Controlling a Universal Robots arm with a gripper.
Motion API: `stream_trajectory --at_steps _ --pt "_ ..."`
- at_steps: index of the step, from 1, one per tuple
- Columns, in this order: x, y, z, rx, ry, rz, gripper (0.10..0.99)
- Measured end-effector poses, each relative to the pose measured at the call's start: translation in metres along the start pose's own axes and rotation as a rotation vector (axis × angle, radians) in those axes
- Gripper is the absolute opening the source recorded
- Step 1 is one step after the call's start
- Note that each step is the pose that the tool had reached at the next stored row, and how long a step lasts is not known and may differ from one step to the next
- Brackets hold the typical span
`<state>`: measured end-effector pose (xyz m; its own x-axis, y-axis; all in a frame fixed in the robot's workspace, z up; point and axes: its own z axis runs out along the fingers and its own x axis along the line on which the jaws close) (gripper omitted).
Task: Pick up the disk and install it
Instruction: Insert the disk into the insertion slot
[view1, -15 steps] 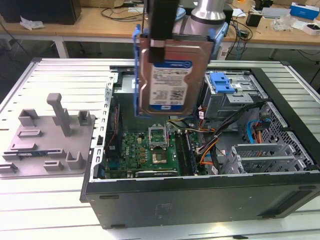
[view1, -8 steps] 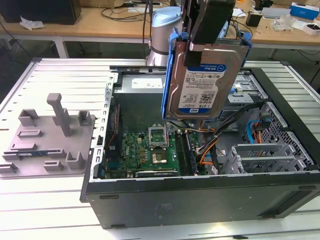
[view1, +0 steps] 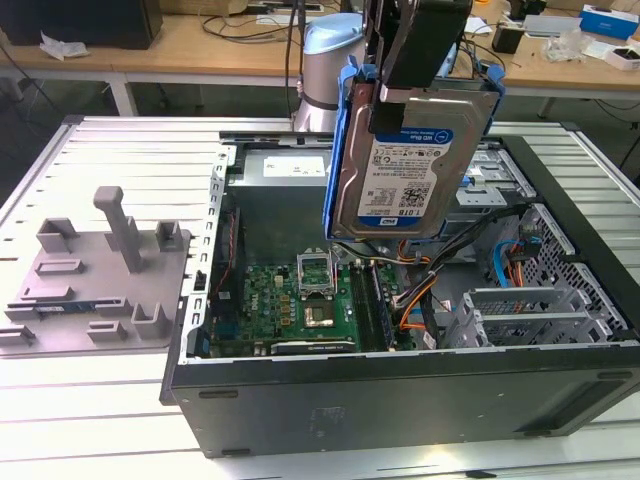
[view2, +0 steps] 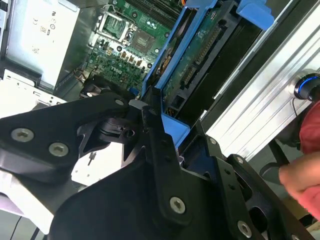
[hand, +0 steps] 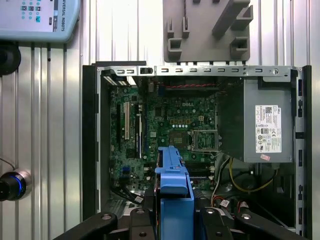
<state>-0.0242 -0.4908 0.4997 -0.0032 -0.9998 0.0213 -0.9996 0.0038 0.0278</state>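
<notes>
One disk (view1: 405, 175) hangs upright in the upper centre of the exterior view, above the open computer case (view1: 400, 400). I note the gripper (view1: 405, 95) fingers clamped on its top edge. A grey fixture (view1: 100, 270) lies at mid-left.

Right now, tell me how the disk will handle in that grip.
Probably rigid: the disk is a metal slab in a blue carrier. Likely dense; held by its top edge, it could slip. Exposed circuit board suggests fragility.
</notes>
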Motion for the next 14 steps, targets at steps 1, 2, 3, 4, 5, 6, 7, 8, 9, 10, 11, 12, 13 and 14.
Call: stream_trajectory --at_steps 1,2,3,4,5,6,7,8,9,10,11,12,13,14 --pt "0.0000 0.0000 0.0000 0.000 0.0001 0.000 0.369" --pt "0.0000 0.0000 0.0000 0.000 0.0000 0.000 0.369" --pt "0.0000 0.0000 0.0000 0.000 0.0001 0.000 0.369" --pt "0.0001 -0.0001 0.0000 0.000 0.0000 0.000 0.369" --pt "0.0001 -0.0001 0.0000 0.000 0.0000 0.000 0.369" --pt "0.0001 -0.0001 0.0000 0.000 0.0000 0.000 0.369" --pt "0.0001 -0.0001 0.0000 0.000 0.0000 0.000 0.369" --pt "0.0001 -0.0001 0.0000 0.000 0.0000 0.000 0.369" --pt "0.0001 -0.0001 0.0000 0.000 0.0001 0.000 0.369" --pt "0.0002 -0.0001 0.0000 0.000 0.0000 0.000 0.369" --pt "0.0002 -0.0002 0.0000 0.000 0.0000 0.000 0.369" --pt "0.0002 -0.0001 0.0000 0.000 0.0000 0.000 0.369" --pt "0.0002 -0.0001 0.0000 0.000 0.0000 0.000 0.369" --pt "0.0002 -0.0002 0.0000 0.000 0.0000 0.000 0.369"
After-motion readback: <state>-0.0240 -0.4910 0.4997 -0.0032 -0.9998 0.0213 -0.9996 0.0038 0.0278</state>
